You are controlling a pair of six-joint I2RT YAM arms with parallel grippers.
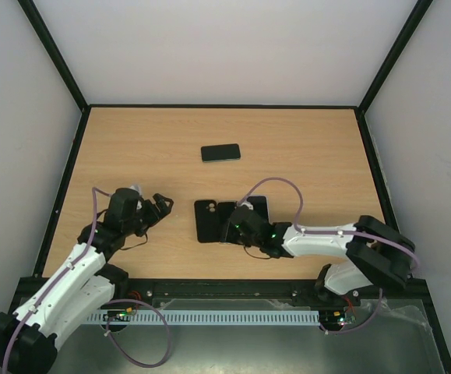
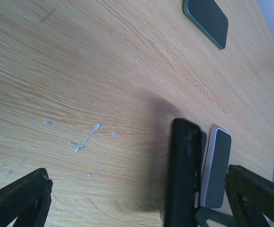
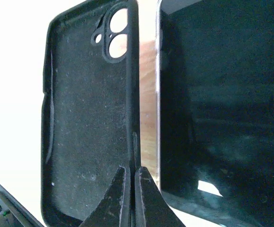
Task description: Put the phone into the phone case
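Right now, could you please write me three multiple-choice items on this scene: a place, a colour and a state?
1. Where on the wooden table does the lone dark teal-rimmed phone lie? A near edge; B far middle; C left corner.
2. What colour is the rectangular phone case with the camera cutout? A red; B black; C white.
3. The left gripper is: A open; B shut; C gripping something.
Answers: B, it lies alone, farthest from the arms; B, black throughout; A, its fingers stand wide apart.
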